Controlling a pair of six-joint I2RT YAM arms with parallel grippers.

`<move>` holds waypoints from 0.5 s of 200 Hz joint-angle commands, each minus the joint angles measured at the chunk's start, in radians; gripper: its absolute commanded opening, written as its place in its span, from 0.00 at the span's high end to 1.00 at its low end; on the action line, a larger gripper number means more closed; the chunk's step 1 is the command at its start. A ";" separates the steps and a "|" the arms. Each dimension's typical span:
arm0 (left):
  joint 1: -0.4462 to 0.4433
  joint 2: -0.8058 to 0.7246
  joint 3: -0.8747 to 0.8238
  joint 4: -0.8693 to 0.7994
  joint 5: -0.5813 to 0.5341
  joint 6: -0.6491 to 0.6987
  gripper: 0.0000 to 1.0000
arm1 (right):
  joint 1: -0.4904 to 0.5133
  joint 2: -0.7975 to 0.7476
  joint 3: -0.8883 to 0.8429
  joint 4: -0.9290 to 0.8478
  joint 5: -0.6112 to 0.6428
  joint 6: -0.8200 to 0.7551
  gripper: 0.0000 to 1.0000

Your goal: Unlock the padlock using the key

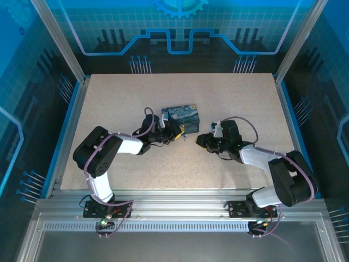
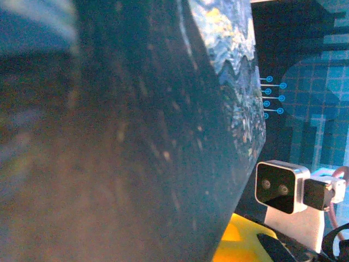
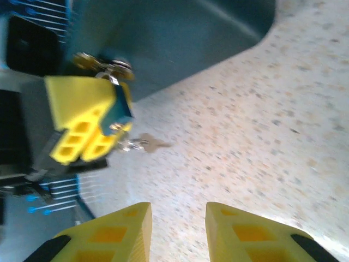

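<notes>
The tin is dark blue with yellow swirls. The table is sandy with little dark specks. The right tool is yellow. The key is grey.

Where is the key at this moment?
In the right wrist view, the key is left of centre, sticking out beside the left gripper's yellow jaws, below the tin. The right gripper's open jaws are apart from it.

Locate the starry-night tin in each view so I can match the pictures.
Top external: tin at table centre.
Left wrist: tin close up, across left and centre, painted face toward upper right.
Right wrist: tin as a dark wall, top centre.
Shared landmark: left gripper's yellow fingers, right beside the tin.
</notes>
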 commanded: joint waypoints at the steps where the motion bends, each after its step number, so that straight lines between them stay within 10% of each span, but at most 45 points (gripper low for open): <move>1: -0.015 -0.058 0.047 -0.082 0.004 0.050 1.00 | 0.024 -0.058 0.061 -0.262 0.106 -0.206 0.67; 100: -0.026 -0.056 0.076 -0.129 0.005 0.050 1.00 | 0.181 0.015 0.310 -0.467 0.312 -0.465 0.58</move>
